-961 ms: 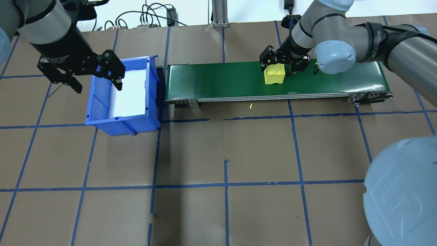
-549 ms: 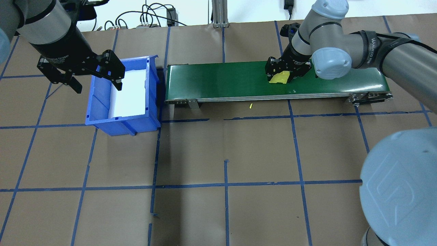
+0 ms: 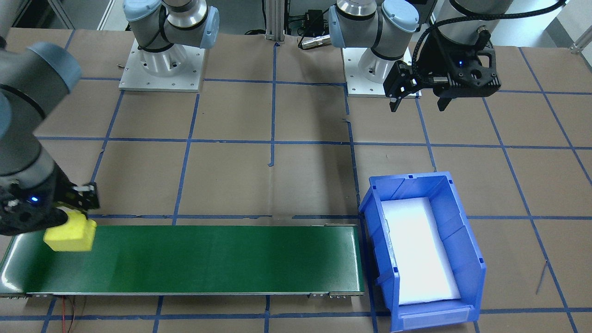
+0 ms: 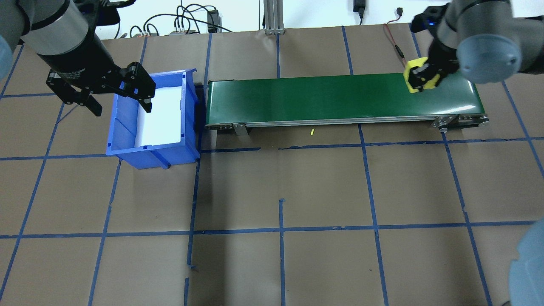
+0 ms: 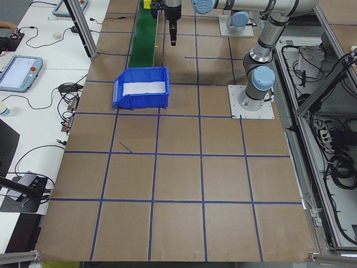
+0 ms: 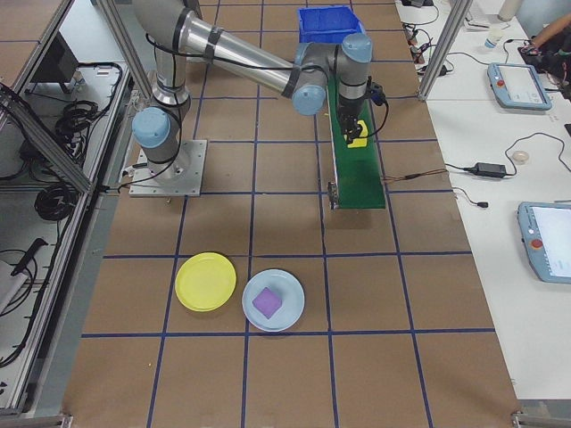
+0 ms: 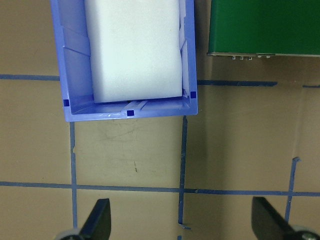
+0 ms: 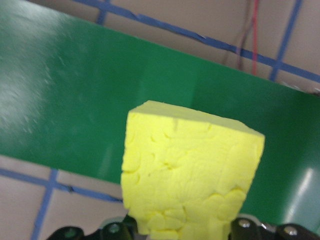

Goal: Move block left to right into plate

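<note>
A yellow foam block [image 4: 415,76] hangs just above the right end of the green conveyor belt [image 4: 318,97], with my right gripper [image 4: 423,76] shut on it. The right wrist view shows the block [image 8: 192,170] between the fingers, with the belt [image 8: 75,100] below. In the front-facing view the block [image 3: 70,235] sits at the belt's left end. The bright-yellow plate [image 6: 205,281] lies on the table, apart from the belt, and shows only in the exterior right view. My left gripper [image 4: 122,109] stands open high above the bare table in front of the blue bin [image 4: 123,131], holding nothing.
The blue bin [image 3: 462,245] has a white pad inside and stands at the belt's left end. A light-blue plate [image 6: 294,287] carrying a purple block [image 6: 268,302] lies beside the yellow plate. Cables and a metal post run along the table's far edge.
My right gripper shut on the yellow block at the belt's middle, then carried it to the belt's right end. The left arm has not moved.
</note>
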You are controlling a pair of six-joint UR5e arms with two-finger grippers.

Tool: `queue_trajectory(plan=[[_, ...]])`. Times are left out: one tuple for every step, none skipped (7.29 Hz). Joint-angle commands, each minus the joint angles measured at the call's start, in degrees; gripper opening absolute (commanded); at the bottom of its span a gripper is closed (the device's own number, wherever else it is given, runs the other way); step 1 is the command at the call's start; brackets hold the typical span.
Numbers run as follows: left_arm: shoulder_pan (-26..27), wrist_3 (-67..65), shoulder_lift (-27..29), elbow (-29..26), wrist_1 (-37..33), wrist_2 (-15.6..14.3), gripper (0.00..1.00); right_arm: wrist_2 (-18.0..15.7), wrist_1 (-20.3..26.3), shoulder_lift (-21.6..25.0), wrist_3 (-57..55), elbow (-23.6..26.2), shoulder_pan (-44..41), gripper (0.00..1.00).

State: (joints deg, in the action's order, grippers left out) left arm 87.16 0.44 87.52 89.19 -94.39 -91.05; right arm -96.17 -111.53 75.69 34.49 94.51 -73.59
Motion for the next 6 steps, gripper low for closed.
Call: queue_trajectory(plan=[[-0.1, 0.0, -0.1, 0.0, 0.0, 0.0, 1.0, -2.7, 10.8, 8.0, 17.1, 5.8, 20.8, 0.25], [-0.1, -0.1, -0.1, 0.0, 0.0, 0.0, 1.0, -2.7, 10.1, 8.4, 27.4, 8.1, 30.9, 0.25], [-0.1, -0.1, 0.0, -0.1, 0.0, 0.0, 1.0, -2.7, 8.1, 8.3, 35.0, 10.3, 39.8, 0.25], [-0.1, 0.0, 0.0, -0.1, 0.0, 0.0, 1.0, -2.5, 5.0, 8.3, 42.6, 12.9, 48.5, 0.25], [-0.1, 0.0, -0.1, -0.1, 0.0, 0.0, 1.0, -1.8, 0.8, 8.3, 48.9, 17.7, 57.4, 0.25], [-0.1, 0.0, 0.0, -0.1, 0.0, 0.0, 1.0, -0.1, -7.9, 8.4, 54.6, 22.8, 64.6, 0.25]])
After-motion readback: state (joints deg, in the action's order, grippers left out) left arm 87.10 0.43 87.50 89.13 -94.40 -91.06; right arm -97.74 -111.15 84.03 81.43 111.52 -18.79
